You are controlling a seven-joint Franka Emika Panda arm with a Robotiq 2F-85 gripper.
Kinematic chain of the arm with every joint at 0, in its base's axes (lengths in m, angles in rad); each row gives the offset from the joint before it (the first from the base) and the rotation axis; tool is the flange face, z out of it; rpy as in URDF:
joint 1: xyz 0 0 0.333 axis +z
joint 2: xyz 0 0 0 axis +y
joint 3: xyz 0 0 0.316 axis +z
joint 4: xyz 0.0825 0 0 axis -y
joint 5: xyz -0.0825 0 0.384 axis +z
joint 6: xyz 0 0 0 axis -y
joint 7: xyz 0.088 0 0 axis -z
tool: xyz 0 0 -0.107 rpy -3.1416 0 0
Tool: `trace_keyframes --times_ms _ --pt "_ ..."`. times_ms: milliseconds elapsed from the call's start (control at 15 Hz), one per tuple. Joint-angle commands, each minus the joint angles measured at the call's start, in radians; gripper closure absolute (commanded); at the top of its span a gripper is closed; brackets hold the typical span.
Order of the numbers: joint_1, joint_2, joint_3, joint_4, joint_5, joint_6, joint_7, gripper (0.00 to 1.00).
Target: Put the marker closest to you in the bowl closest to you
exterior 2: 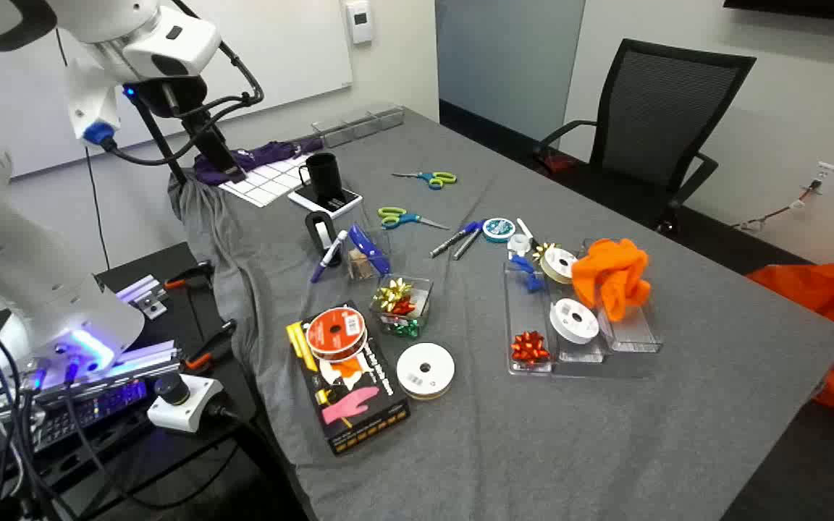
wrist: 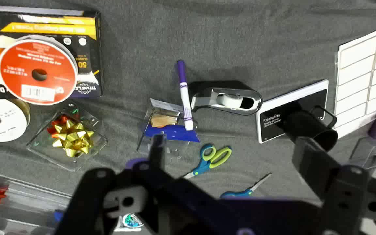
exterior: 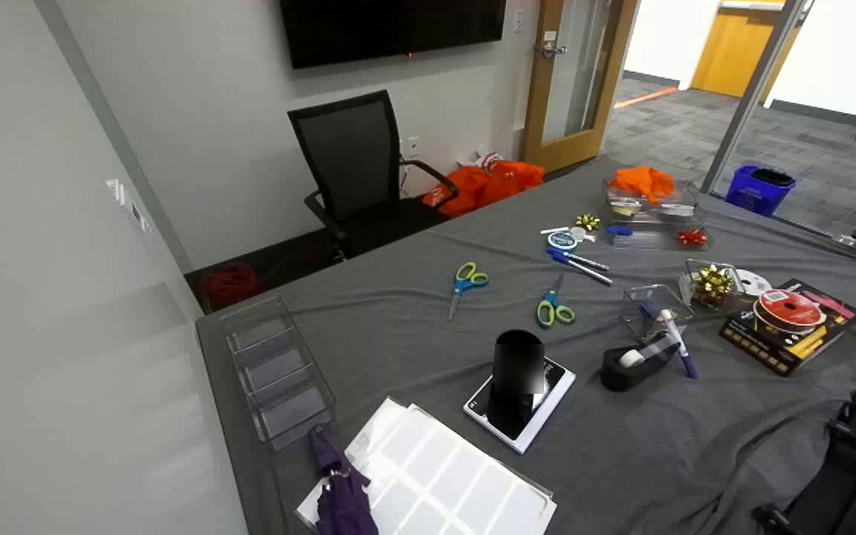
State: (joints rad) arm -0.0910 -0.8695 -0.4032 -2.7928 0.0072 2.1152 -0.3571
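A white marker with a purple cap (wrist: 185,96) lies beside the black tape dispenser; it shows in both exterior views (exterior: 678,344) (exterior 2: 329,257). Its white end rests over the edge of a small clear box (wrist: 145,131), its purple end on the cloth. That box holds a blue item and something tan. No round bowl shows; another clear box (wrist: 100,140) holds shiny bows. Two silver markers with blue caps (exterior: 580,269) lie farther off. My gripper (wrist: 232,145) is open and empty, high above the table; it shows dark in an exterior view (exterior 2: 232,172).
The tape dispenser (wrist: 230,98) sits right against the marker. A black mug (wrist: 308,127) stands on a white-edged box. Two scissors (wrist: 204,163), a glove box (exterior 2: 359,427) with a ribbon spool, clear trays (exterior 2: 529,304) with orange cloth, and label sheets (exterior: 443,475) lie around.
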Motion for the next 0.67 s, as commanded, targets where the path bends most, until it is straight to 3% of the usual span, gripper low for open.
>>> trace_keyframes --times_ms 0,333,600 --pt "-0.018 0.007 0.018 -0.005 0.018 -0.004 -0.014 0.00" --pt "-0.002 0.067 0.019 -0.005 0.038 0.093 -0.001 0.00" --pt "0.015 0.188 0.106 -0.006 0.051 0.329 0.135 0.00"
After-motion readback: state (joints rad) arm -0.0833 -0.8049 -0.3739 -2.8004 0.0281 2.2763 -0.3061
